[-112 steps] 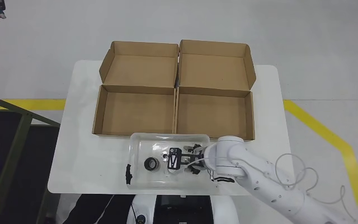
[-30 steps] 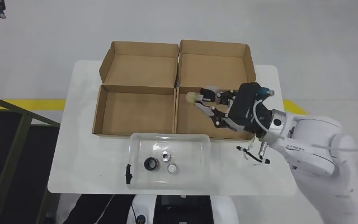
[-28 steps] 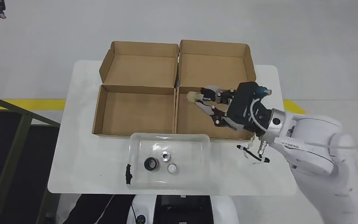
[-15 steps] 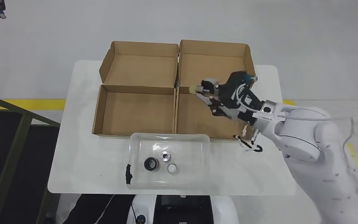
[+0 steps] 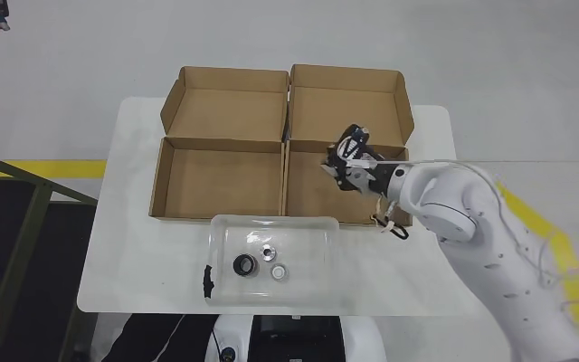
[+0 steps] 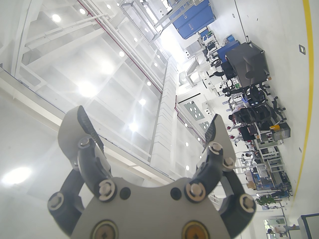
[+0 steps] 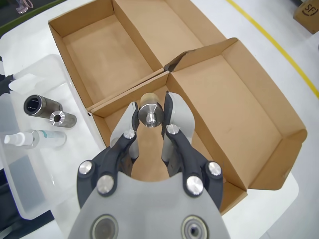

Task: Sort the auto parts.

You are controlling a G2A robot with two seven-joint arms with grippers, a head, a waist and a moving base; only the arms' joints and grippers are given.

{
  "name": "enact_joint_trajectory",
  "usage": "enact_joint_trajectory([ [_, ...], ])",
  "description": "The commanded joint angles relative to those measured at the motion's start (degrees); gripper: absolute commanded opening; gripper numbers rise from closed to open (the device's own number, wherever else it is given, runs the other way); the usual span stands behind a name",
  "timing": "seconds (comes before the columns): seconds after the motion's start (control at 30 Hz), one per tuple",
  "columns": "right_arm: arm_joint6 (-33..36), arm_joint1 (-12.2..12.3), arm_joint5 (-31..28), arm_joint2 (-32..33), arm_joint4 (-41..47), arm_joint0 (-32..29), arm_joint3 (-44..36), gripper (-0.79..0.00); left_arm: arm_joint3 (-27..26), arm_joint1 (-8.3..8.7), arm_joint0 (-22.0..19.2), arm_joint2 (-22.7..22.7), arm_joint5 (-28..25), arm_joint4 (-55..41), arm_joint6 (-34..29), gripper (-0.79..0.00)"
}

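Right arm nearer | I hold right gripper (image 7: pixel 149 120) clamped on metal cylinder (image 7: pixel 149 111), axis along fingers | right box (image 7: pixel 224 95) floor below, toward 6 o'clock | left gripper (image 6: pixel 147 123) wide.

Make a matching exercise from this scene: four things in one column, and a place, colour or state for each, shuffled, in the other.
Column one
1. left tool
2. right tool
3. bottle
4. boxes

Column two
A. brown cardboard
B. shut on a metal part
C. open, holding nothing
D. inside the bin

Pairs: 1-C, 2-B, 3-D, 4-A
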Motion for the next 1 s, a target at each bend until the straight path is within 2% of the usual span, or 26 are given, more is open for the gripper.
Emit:
enact_joint_trajectory([
  [0.0,1.5,-0.2,0.0,-1.3,-0.1,0.9,0.9,-0.785,0.0,0.0,0.0,0.0,0.0,0.0,0.0,0.0],
  [0.23,6.3,-1.5,0.9,-7.3,-1.1,5.2,5.2,-0.785,0.0,0.0,0.0,0.0,0.0,0.0,0.0,0.0],
  [0.7,9.5,-5.3,4.3,-18.4,-4.3,12.3,14.0,-0.785,0.0,0.0,0.0,0.0,0.0,0.0,0.0,0.0],
  [0.97,10.3,-7.7,5.6,-22.6,-2.9,15.7,19.8,-0.785,0.0,0.0,0.0,0.0,0.0,0.0,0.0,0.0],
])
